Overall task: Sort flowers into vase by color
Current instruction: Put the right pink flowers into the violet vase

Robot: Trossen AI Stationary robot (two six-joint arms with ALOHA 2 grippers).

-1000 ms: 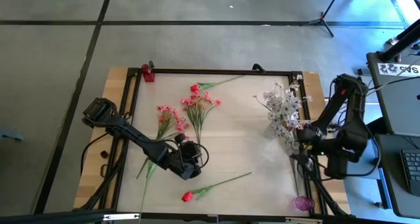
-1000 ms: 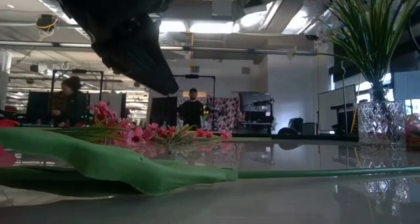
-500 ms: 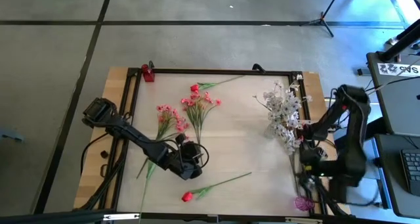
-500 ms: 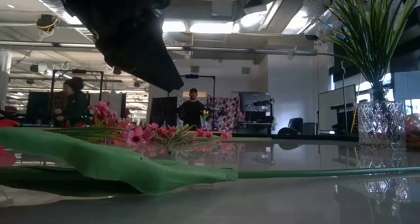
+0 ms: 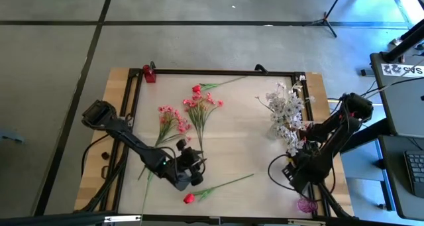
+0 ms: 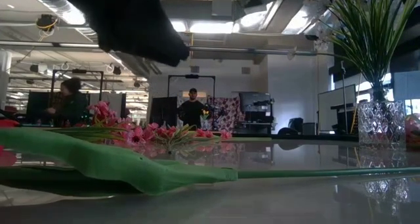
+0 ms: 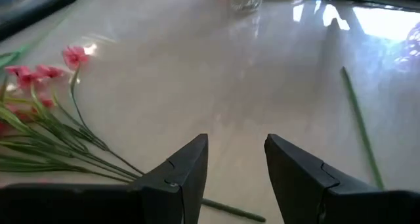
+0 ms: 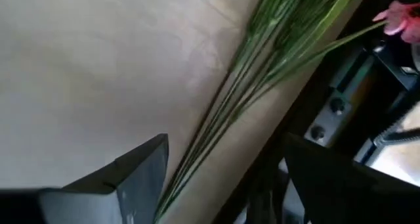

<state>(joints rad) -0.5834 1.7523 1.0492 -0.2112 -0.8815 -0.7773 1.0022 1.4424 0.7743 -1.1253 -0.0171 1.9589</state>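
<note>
A red-budded flower (image 5: pixel 190 198) lies near the table's near edge, its green stem (image 5: pixel 228 183) running right. My left gripper (image 5: pixel 193 173) hovers just beyond it, open, with nothing between its fingers (image 7: pixel 236 145). Two pink sprays (image 5: pixel 171 118) and another red flower (image 5: pixel 197 89) lie farther back. White blossoms (image 5: pixel 285 113) stand in a glass vase (image 6: pixel 380 122) at the right. A pink spray lies along the right edge, blossoms (image 5: pixel 306 204) at the far end. My right gripper (image 5: pixel 296 175) points down over its stems (image 8: pixel 262 73), open (image 8: pixel 226 148).
A small red object (image 5: pixel 149 74) stands at the far left corner. A black frame (image 5: pixel 218 71) borders the table. Bare tabletop lies in the middle, between the pink sprays and the glass vase. People stand in the room behind the table (image 6: pixel 191 109).
My right gripper has come down from beside the white blossoms toward the table's near edge and tipped to point down over the pink spray's stems. My left gripper has shifted slightly toward the near edge, closer to the red-budded flower. No flower has moved.
</note>
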